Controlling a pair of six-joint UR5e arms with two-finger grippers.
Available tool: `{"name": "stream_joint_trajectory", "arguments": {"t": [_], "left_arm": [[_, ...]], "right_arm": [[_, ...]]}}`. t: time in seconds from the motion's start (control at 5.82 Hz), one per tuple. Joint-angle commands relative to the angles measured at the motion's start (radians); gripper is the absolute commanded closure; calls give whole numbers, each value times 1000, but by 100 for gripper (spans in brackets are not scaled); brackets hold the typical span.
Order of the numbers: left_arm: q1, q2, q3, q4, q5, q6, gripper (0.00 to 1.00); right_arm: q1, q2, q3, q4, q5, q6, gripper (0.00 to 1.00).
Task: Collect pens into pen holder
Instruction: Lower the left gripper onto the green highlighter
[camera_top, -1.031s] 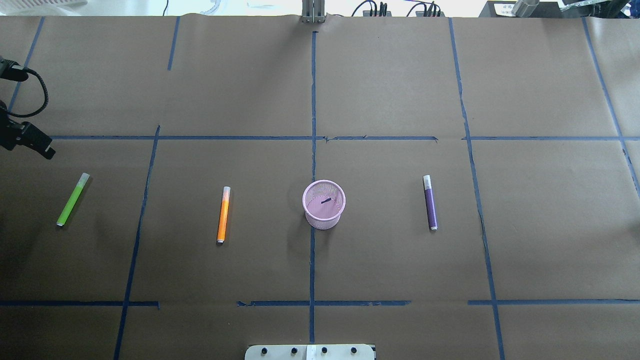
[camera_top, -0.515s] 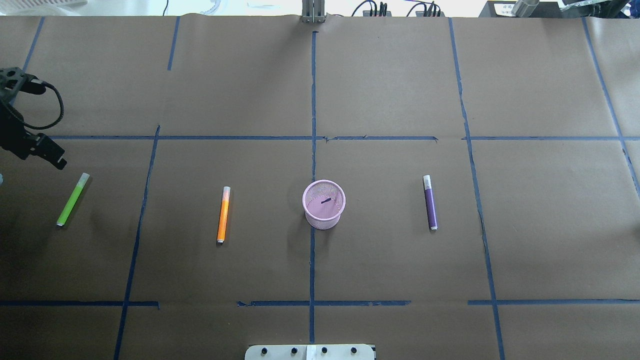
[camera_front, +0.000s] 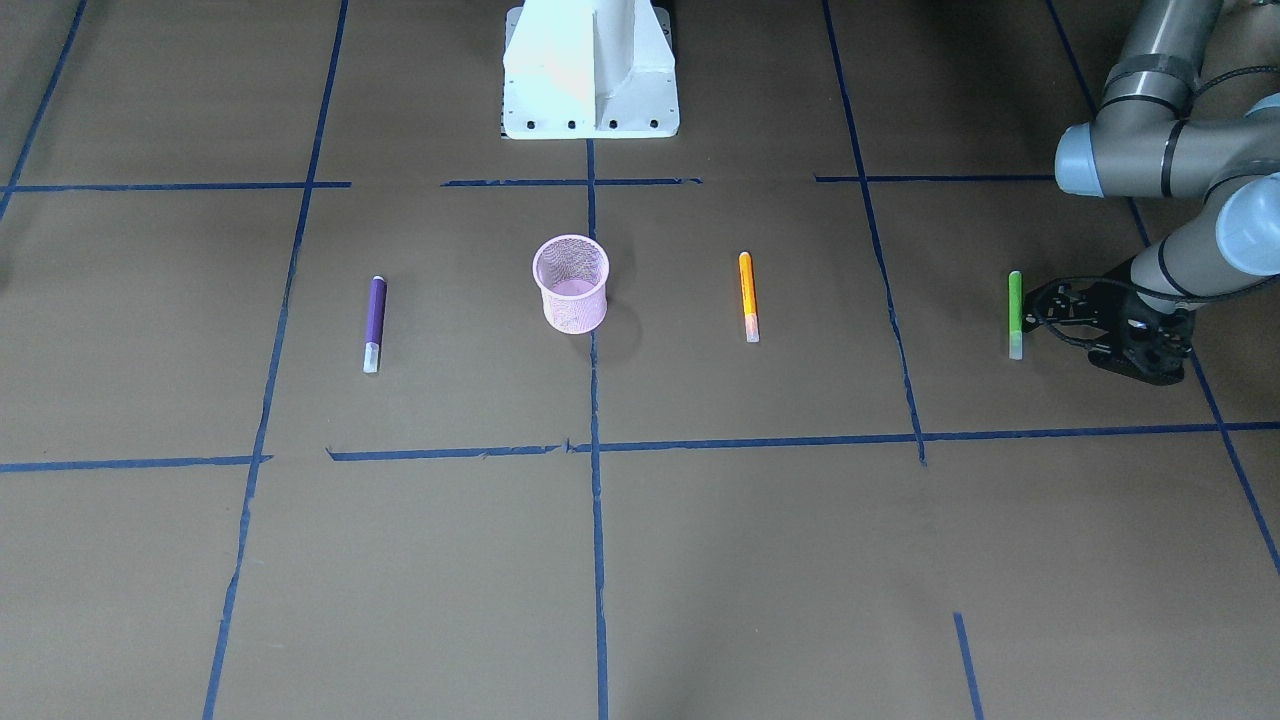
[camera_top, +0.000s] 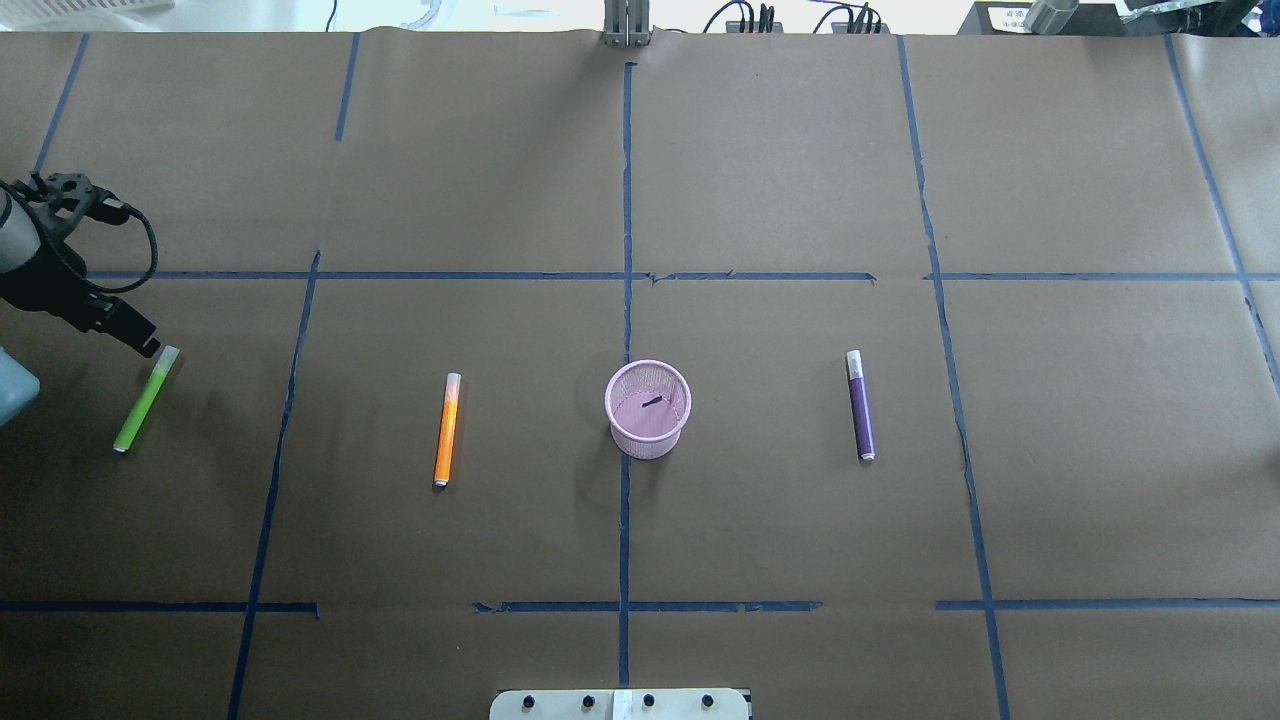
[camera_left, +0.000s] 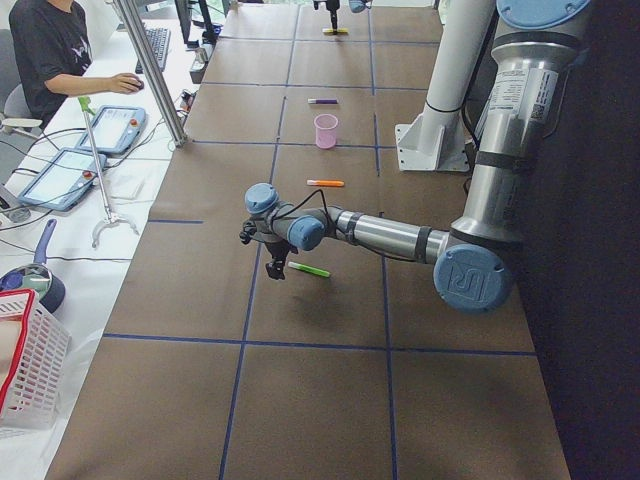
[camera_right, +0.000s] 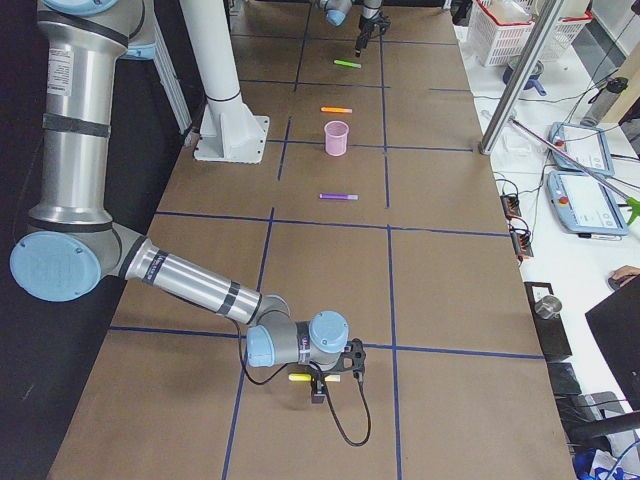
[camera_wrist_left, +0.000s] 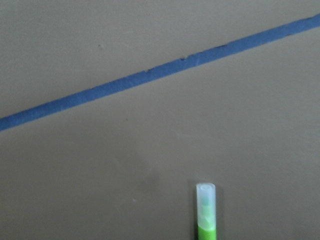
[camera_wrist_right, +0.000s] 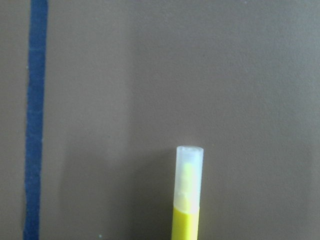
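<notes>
The pink mesh pen holder (camera_top: 648, 410) stands upright at the table's middle, also in the front view (camera_front: 571, 285). The orange pen (camera_top: 447, 428) lies to its left, the purple pen (camera_top: 860, 405) to its right, the green pen (camera_top: 145, 398) at the far left. My left gripper (camera_top: 148, 346) hangs just beyond the green pen's pale end (camera_wrist_left: 206, 195); I cannot tell if it is open. My right gripper (camera_right: 320, 385) shows only in the side views, by a yellow pen (camera_right: 299, 378); I cannot tell its state.
Blue tape lines mark a grid on the brown paper. The robot's white base (camera_front: 590, 70) stands on the near side of the holder. The yellow pen (camera_wrist_right: 187, 200) lies far off at the right end of the table. An operator (camera_left: 50, 50) sits at the far side.
My left gripper has moved down towards the green pen's pale end. The pens and the holder have not moved.
</notes>
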Motion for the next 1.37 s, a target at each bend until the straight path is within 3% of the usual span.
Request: {"name": "stream_joint_trajectory", "arguments": {"t": [0.0, 1.2], "left_arm": [[48, -10, 1, -22, 57, 1, 0], [76, 2, -10, -19, 89, -5, 0]], "right_arm": [[0, 0, 0, 1, -2, 0, 0], [-2, 0, 0, 1, 0, 2, 0]]}}
